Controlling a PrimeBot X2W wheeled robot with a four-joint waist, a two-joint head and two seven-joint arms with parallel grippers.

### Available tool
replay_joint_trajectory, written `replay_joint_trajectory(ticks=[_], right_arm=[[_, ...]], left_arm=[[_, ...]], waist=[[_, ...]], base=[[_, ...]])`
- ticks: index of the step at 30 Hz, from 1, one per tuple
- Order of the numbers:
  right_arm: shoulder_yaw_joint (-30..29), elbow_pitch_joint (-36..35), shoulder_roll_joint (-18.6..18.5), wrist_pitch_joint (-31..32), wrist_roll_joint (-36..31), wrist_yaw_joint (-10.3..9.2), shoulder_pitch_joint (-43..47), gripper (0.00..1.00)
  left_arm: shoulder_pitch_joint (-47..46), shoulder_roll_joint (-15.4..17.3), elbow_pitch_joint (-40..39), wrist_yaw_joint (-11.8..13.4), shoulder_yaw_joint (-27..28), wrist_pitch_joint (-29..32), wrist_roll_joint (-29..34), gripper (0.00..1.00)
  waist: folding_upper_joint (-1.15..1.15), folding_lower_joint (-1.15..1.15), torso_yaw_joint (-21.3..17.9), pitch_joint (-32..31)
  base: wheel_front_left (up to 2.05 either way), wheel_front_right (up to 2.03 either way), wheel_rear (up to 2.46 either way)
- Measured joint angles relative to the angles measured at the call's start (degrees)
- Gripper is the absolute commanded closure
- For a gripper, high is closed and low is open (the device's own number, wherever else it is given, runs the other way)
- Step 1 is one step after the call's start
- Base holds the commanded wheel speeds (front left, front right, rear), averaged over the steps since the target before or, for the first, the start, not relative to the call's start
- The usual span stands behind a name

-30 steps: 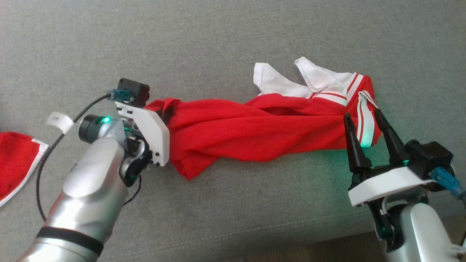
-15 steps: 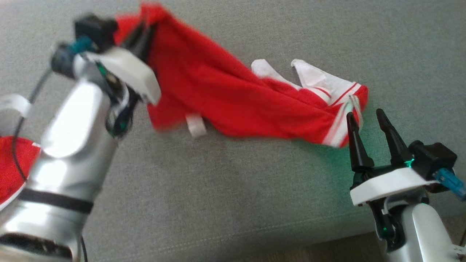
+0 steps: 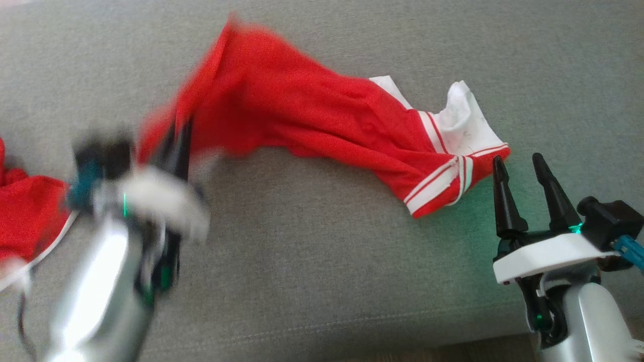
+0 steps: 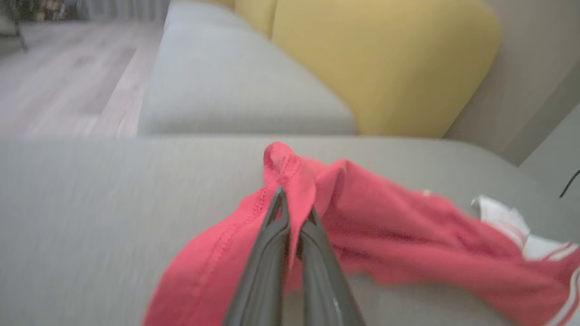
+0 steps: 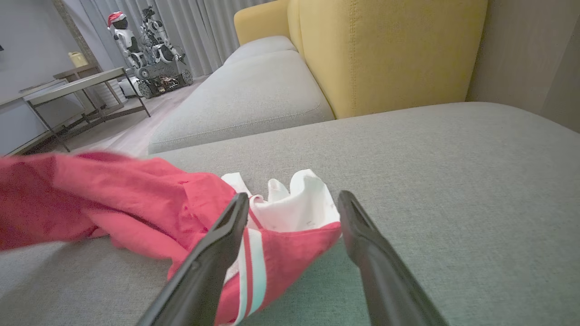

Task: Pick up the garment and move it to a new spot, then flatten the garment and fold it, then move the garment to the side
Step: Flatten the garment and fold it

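Note:
The garment is red with white trim and stripes, stretched across the grey cushion. My left gripper is shut on its left hem, holding that end lifted; the arm is blurred by motion. Along the left wrist view the two dark fingers of my left gripper pinch a red fold of the garment. My right gripper stands open just right of the striped end, touching nothing. Between its spread fingers in the right wrist view, my right gripper frames the white and striped end of the garment.
A second red piece with white edging lies at the far left of the cushion. A yellow backrest and another grey seat stand beyond. A table and floor are further off.
My left gripper has swung up and then back toward the lower left with the hem, dragging and spreading the garment. The striped end has shifted. The right gripper has barely moved.

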Motion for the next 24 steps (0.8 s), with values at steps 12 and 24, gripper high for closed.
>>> replay_joint_trajectory(ticks=[12,24], right_arm=[[-1.16,0.12,0.01,0.93,0.31,0.00,0.35,0.00],[-3.27,-0.32,0.01,2.40,-0.77,0.00,2.72,0.00]], left_arm=[[23.27,0.89,-4.48,4.76,3.07,-1.66,-5.76,1.00],[33.26,-0.64,-4.97,6.98,0.66,-0.54,-7.54,0.79]], waist=[[0.00,0.00,2.54,-0.13],[0.00,0.00,3.40,-3.46]], base=[[0.00,0.00,0.00],[0.00,0.00,0.00]])
